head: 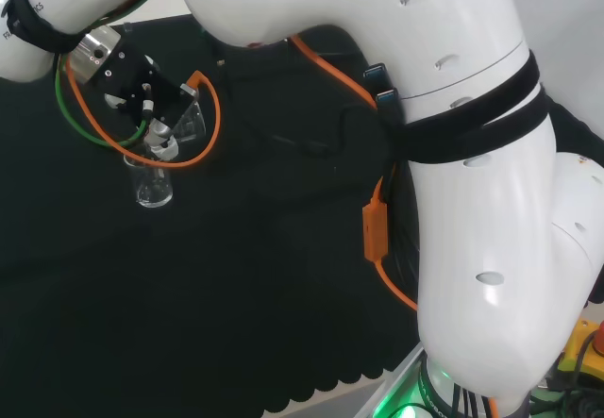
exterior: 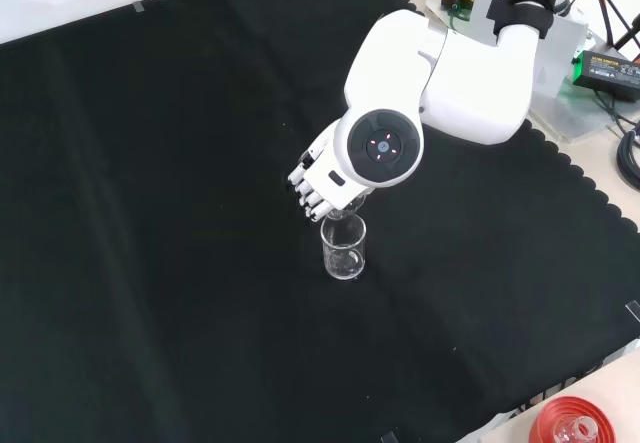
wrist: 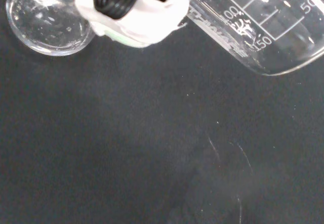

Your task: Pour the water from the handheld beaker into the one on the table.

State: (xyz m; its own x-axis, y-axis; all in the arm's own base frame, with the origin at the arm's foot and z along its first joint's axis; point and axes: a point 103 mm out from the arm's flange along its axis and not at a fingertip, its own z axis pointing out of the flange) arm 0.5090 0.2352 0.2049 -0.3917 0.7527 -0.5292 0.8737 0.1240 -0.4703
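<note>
Robot hand (exterior: 318, 185) over black cloth (exterior: 150, 263), beaker (exterior: 344, 248) standing below

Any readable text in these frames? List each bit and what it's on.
Held beaker: white graduation lines with numerals, partly cropped at the picture's edge.
Black box beyond the cloth: label too small to read.
Arm link: lettering cut off at the edge, unreadable.
Held beaker, beside the scale: a line of pale lettering, reversed and hard to read.

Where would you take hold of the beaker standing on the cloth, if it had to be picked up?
Probably round the side wall of the standing beaker, near mid-height, coming in level from a side away from the hand. It stands upright with its mouth open, and the tilted held beaker hangs right over that mouth, so coming from above looks blocked.
</note>
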